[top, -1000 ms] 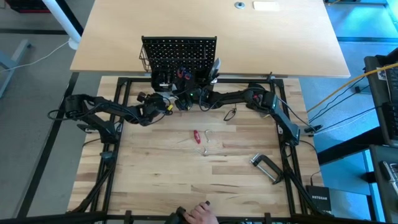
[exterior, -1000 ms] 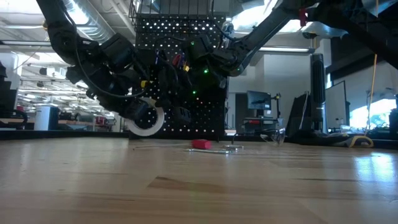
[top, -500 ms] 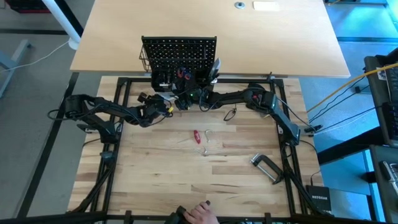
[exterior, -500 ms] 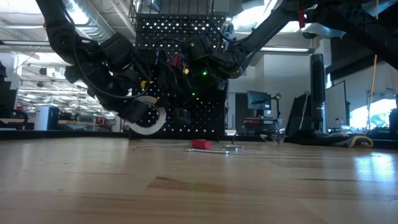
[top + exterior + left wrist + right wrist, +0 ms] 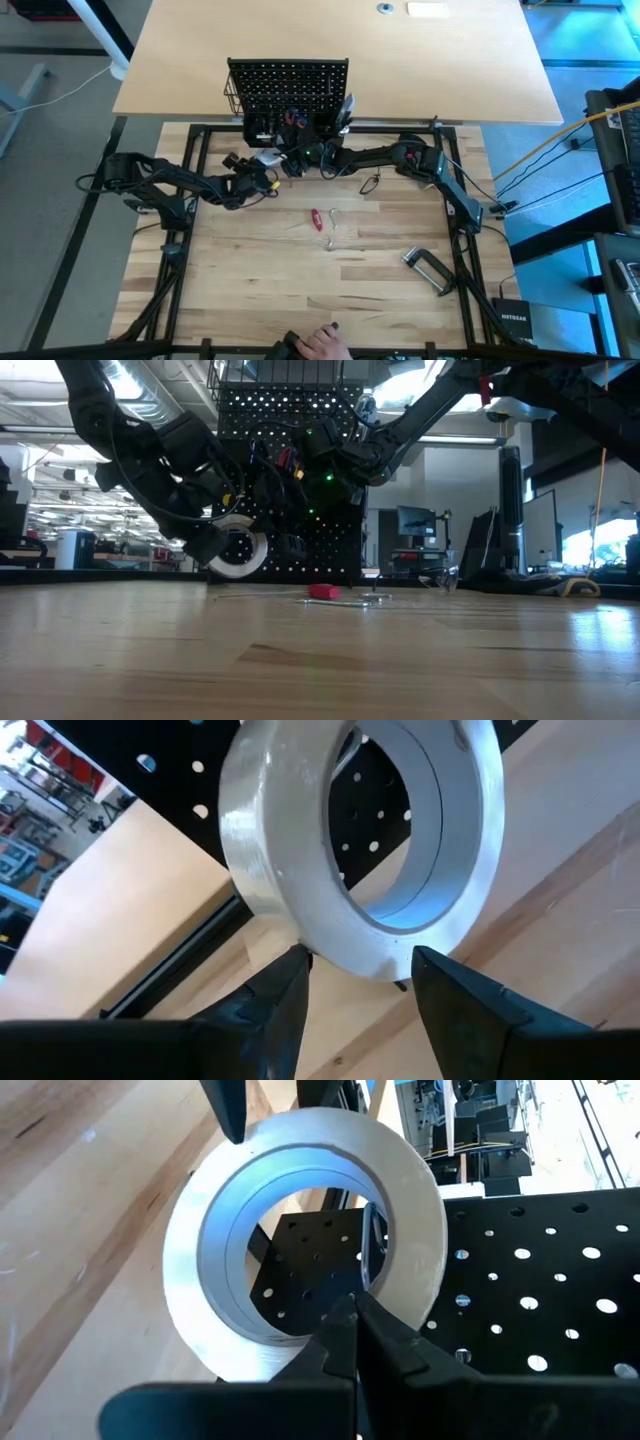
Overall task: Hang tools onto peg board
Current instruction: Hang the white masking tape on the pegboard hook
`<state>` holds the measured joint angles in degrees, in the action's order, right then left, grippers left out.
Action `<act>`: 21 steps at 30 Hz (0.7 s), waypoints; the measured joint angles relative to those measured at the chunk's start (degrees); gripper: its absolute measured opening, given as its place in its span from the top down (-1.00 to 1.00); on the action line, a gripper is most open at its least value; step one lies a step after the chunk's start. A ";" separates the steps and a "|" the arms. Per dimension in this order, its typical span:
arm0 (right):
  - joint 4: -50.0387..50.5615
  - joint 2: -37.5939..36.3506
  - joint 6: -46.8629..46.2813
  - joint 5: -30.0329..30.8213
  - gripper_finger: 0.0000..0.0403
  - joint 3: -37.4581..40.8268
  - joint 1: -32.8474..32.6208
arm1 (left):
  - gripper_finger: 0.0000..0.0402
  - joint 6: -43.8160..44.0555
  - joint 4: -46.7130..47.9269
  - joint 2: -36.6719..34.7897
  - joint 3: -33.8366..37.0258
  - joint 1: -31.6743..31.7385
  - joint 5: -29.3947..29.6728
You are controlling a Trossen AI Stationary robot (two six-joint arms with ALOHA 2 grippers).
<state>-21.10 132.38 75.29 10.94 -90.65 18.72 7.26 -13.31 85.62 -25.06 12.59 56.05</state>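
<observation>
- A white round tape roll (image 5: 360,850) is held up just in front of the upright black peg board full of small holes (image 5: 289,85); it stands on its edge, and the board's holes are seen through its middle.
- The left gripper (image 5: 355,982) is part open, with one dark finger on each side of the roll's rim.
- The right gripper (image 5: 356,1342) is shut tight, with its tip at the roll's rim; whether the rim is pinched cannot be told.
- A small red-handled tool (image 5: 316,219) and some thin metal bits (image 5: 331,240) are left on the pale wooden table (image 5: 250,270); a silver C-clamp (image 5: 428,269) is laid well apart from them.
- A person's hand (image 5: 322,345) is seen at the table's near edge.
- A black box (image 5: 515,320) with white writing is seen off the table's corner; the words cannot be read.
</observation>
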 joint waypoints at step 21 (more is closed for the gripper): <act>-0.03 0.00 0.17 0.24 0.99 0.02 0.00 | 0.17 3.45 0.05 0.00 -0.02 2.78 7.85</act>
<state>-21.12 132.38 75.46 11.18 -90.63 18.72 10.71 -13.26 85.62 -25.08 15.37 63.91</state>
